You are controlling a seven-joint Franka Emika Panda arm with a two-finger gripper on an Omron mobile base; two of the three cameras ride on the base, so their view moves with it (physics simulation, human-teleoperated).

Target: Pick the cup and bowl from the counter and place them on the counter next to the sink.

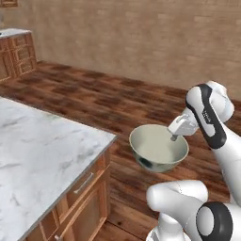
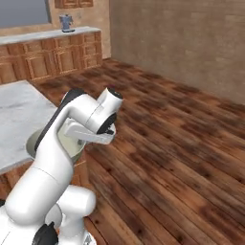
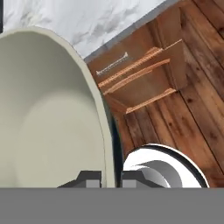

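The bowl, grey-olive outside and cream inside, hangs in the air over the wooden floor just off the corner of the marble counter. My gripper is shut on its right rim, one fingertip inside and one outside. In the hand view the bowl takes up the left half, with its rim pinched by the gripper. From the right base view the arm covers most of the bowl. The green cup and the sink are out of view.
The counter's corner and a wooden drawer front with a metal handle lie beside the bowl. Open wood floor stretches ahead to a tan wall. Far cabinets carry a small blue appliance.
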